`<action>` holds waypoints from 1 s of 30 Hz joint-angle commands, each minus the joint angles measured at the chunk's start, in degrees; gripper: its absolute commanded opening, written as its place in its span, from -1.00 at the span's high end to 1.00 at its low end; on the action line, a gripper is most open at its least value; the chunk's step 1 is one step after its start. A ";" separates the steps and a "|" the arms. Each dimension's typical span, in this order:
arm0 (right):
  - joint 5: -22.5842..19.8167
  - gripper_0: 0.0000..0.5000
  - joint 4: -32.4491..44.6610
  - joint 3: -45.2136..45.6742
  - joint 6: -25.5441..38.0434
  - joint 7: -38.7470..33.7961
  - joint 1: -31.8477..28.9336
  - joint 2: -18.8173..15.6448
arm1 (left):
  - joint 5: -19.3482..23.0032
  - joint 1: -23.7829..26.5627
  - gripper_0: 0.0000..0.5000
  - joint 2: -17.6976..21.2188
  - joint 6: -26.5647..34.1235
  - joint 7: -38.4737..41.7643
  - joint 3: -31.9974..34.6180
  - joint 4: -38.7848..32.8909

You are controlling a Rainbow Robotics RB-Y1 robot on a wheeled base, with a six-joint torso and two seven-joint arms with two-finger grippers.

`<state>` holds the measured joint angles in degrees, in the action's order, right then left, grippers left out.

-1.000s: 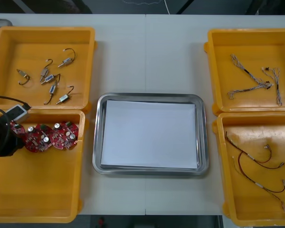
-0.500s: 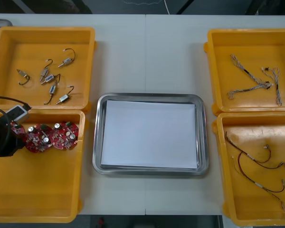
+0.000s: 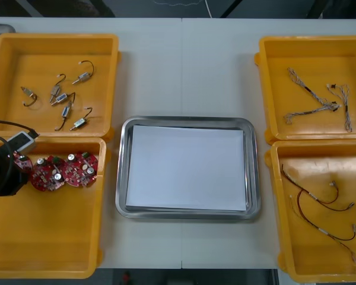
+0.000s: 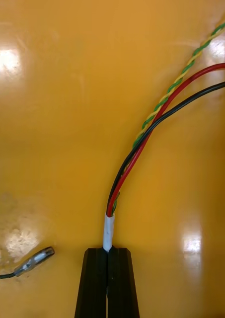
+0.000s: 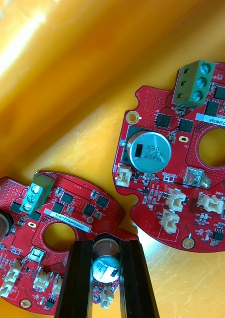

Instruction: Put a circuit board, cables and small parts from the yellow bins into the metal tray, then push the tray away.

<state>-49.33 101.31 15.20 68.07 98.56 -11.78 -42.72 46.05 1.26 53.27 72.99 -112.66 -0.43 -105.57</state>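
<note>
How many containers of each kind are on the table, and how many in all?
Yellow bins: 4
Metal trays: 2
Total: 6
Left gripper holds a circuit board in the near left bin; right gripper holds a cable in the near right bin.

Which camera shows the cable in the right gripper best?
Right wrist view: the right gripper is shut on the cable, red, black and twisted wires clear. Front view gives thin lines; left wrist view faces circuit boards.
</note>
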 commanded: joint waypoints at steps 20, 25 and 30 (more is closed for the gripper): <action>-3.40 1.00 26.22 17.40 30.81 1.98 3.69 1.50 | 3.17 -1.87 1.00 3.16 10.24 -6.61 8.08 -4.64; -3.93 1.00 29.82 17.84 35.11 1.46 4.48 0.01 | 3.34 -1.87 1.00 3.16 14.90 -6.61 10.80 -8.16; -4.63 1.00 35.36 17.67 38.89 0.67 5.36 -0.78 | 3.43 -1.87 1.00 3.16 19.91 -6.17 13.44 -13.69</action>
<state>-53.02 132.63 31.42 104.89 98.56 -7.91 -41.41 48.90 0.85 53.92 90.33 -112.66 10.01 -114.89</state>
